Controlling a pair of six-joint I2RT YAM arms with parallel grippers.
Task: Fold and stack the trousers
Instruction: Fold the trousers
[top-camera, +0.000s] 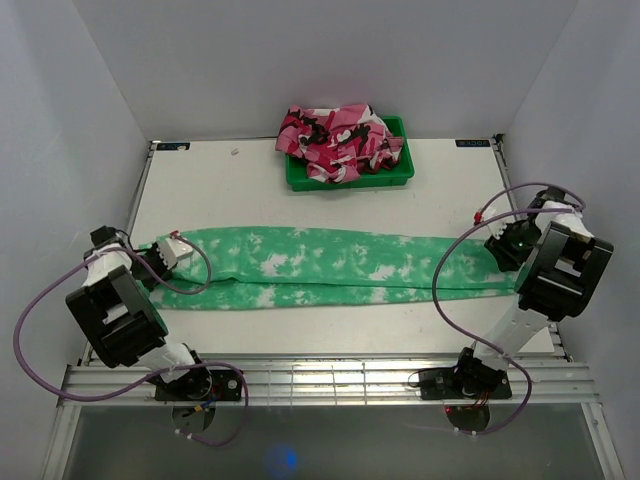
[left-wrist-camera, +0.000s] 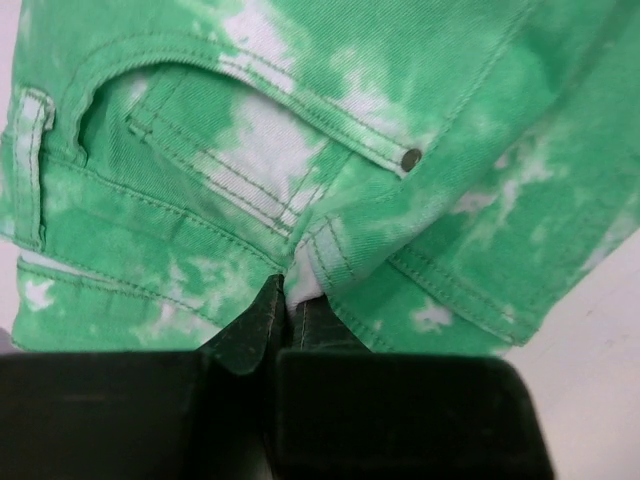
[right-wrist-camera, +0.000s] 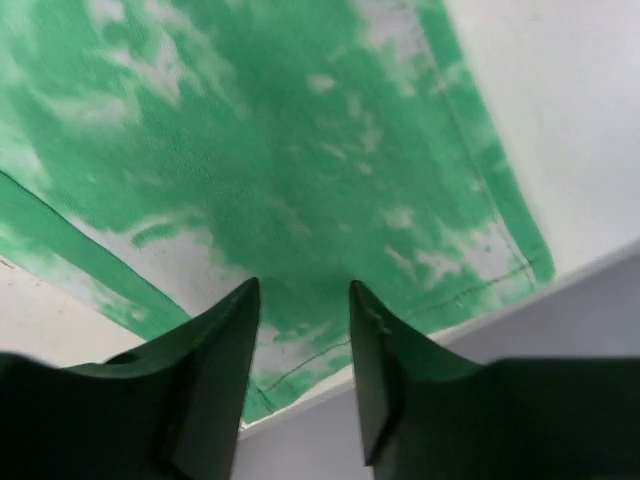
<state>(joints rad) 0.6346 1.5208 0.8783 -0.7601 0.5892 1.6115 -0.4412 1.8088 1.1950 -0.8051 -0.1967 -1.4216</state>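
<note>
The trousers (top-camera: 320, 265) lay flat across the middle of the top view, long axis left to right, with the left gripper (left-wrist-camera: 288, 302) pinched shut on the waist end at mid-left and the right gripper (right-wrist-camera: 300, 300), jaws apart, just over the hem at mid-right.

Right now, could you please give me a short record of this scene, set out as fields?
trousers: green tie-dye, stretched out flat across the table, waist end to the left
left gripper: shut on the trousers at the waist end
right gripper: open, over the hem end
bin: green, at the far edge, holding a crumpled pink patterned garment
</note>
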